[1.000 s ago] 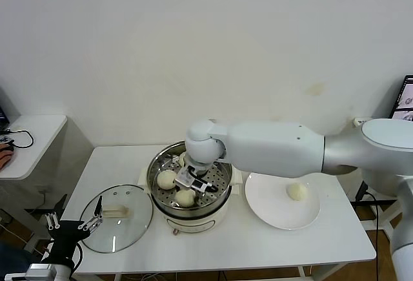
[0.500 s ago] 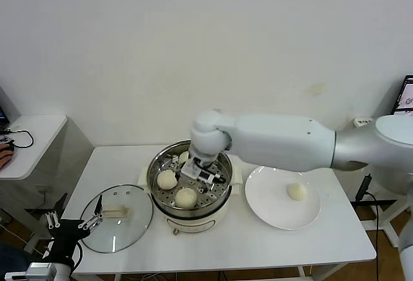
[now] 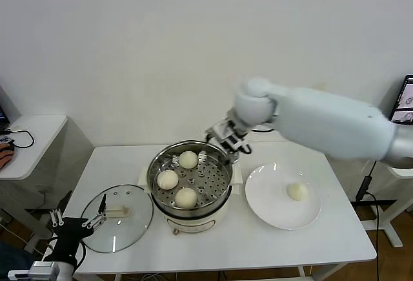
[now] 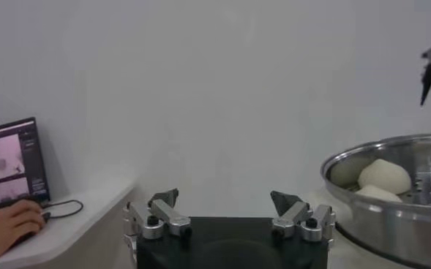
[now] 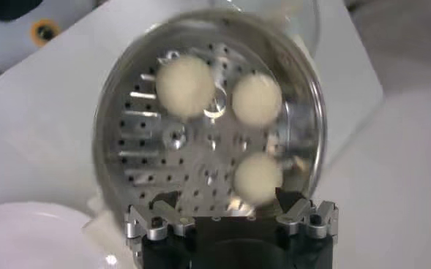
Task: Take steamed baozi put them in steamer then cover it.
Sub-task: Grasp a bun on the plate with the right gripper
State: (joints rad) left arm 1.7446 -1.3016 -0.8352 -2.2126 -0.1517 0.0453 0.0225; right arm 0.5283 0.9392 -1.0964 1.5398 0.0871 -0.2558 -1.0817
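Three steamed baozi [image 3: 186,196] sat in the steamer [image 3: 222,211] at frame centre; a fourth lay on the plate [image 3: 266,210]. The right gripper [image 3: 228,137] hovered above, fingers wide and empty; left gripper [image 3: 76,223] waited lower left, wide.

The right arm [image 3: 322,123] is showing a smooth, glossy white shell, thick and rounded, swelling into a ball-shaped joint near the wrist. The right gripper [image 3: 229,139] is wearing black and silver hardware, and in its wrist view its dark fingers [image 5: 294,202] are sitting on pale metal brackets with round black screw heads over a black block. The left gripper [image 4: 226,212] is showing the same build: black body, silver brackets, dark wedge-shaped tips, with thin black and silver links visible from the head view.
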